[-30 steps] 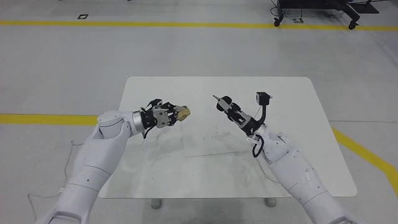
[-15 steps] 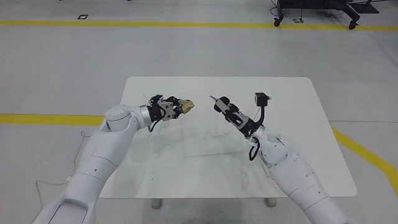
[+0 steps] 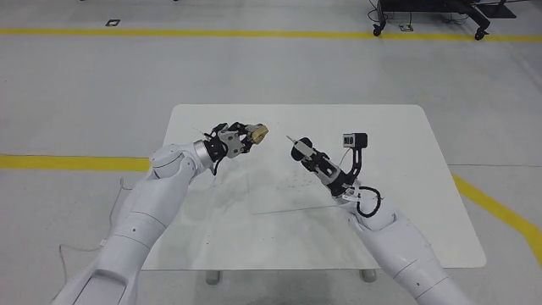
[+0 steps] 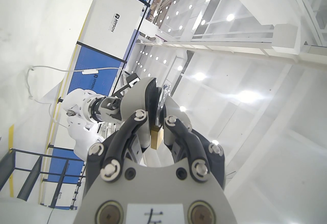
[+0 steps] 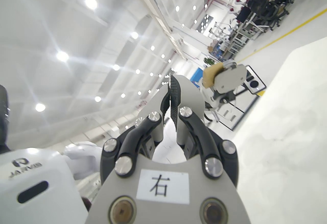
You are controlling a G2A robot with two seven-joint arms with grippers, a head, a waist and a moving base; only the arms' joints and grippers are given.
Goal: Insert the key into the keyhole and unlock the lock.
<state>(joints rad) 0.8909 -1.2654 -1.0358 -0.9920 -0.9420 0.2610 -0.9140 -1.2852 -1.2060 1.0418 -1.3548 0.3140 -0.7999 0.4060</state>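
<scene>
Aligning: left pincer clamps the lock; right pincer pinches the key; next, steer key tip into keyhole.

The padlock is small, with a yellow brass body and a shiny silver loop. The left tool pinches it up above the counter. The key is thin and silver, pinched in the right tool. Key and padlock are near each other, not touching.
</scene>
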